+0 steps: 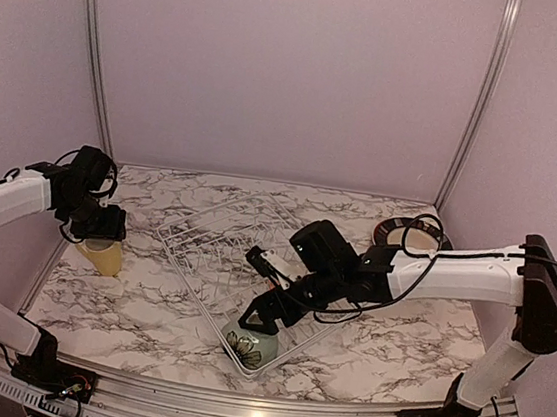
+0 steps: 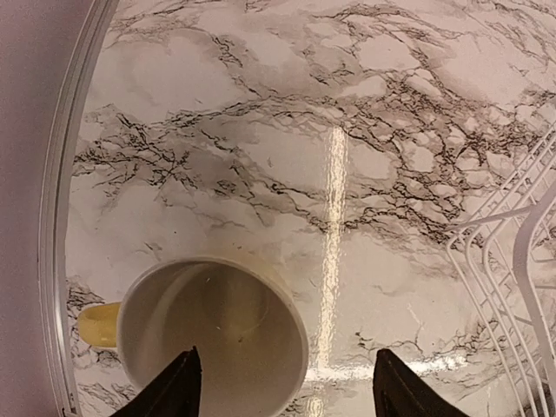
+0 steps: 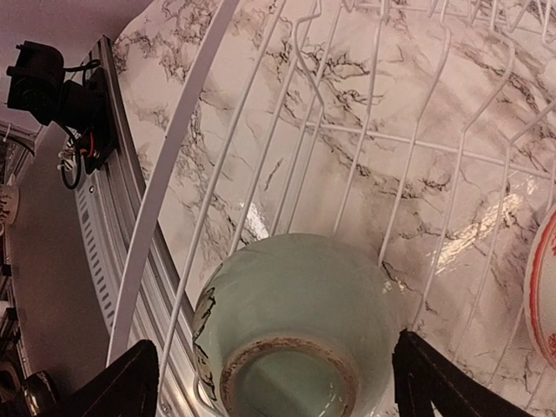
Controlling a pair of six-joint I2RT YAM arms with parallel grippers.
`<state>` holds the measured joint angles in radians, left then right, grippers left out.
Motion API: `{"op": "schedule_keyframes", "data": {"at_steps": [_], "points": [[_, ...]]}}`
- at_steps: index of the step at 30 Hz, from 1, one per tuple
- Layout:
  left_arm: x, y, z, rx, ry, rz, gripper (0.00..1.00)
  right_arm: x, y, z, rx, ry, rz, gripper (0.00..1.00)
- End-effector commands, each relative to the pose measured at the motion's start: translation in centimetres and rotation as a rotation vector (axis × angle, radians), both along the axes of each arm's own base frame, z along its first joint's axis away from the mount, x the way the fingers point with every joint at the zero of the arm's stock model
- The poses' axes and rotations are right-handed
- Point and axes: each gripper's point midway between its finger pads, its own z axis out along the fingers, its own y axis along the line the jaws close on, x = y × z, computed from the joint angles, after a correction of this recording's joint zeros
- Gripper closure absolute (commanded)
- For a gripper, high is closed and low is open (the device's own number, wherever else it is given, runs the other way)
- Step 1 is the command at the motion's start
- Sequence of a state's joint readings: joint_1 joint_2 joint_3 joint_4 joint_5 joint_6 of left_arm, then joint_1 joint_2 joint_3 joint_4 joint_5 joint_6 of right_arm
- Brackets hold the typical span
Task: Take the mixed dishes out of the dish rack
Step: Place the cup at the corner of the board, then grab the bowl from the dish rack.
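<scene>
The white wire dish rack [image 1: 205, 235] lies at the middle of the marble table. A green flowered bowl [image 1: 249, 345] sits upside down in its near corner. My right gripper [image 1: 262, 313] hangs open just above it. In the right wrist view the fingers [image 3: 130, 382] stand on both sides of the bowl [image 3: 295, 321], apart from it. A white dish with a red pattern [image 3: 543, 291] shows at the right edge. A yellow cup [image 1: 103, 255] stands upright on the table left of the rack. My left gripper [image 2: 287, 360] is open over the cup [image 2: 213, 334], one finger above its inside.
A black-rimmed plate [image 1: 404, 233] lies on the table at the back right, partly behind my right arm. The rack's rim [image 2: 512, 252] shows at the right of the left wrist view. The table's metal edge rail [image 3: 113, 200] runs close to the rack's near corner.
</scene>
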<state>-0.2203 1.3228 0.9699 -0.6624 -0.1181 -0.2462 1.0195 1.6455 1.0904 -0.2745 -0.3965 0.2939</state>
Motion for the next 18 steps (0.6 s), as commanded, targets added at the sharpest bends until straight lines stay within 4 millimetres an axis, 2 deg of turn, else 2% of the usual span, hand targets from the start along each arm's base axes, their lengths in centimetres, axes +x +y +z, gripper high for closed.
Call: {"op": "schedule_keyframes", "data": {"at_steps": [1,3,13,18], "points": [[-0.6,-0.6,2.5,-0.056,-0.041,-0.014,0.27,-0.3,-0.3,-1.3,-0.061,-0.004,-0.009,0.1],[-0.9,-1.3,3.8,-0.103,-0.078,-0.027,0.23,-0.4,-0.5,-1.7,-0.072,0.002,-0.014,0.1],[-3.0,-5.9,13.0,-0.462,-0.37,-0.139,0.09,-1.3,-0.9,-2.9,-0.099,0.034,-0.007,0.21],[-3.9,-7.1,15.4,-0.564,-0.436,-0.172,0.08,-1.5,-0.9,-3.2,-0.105,0.044,-0.007,0.31]]}}
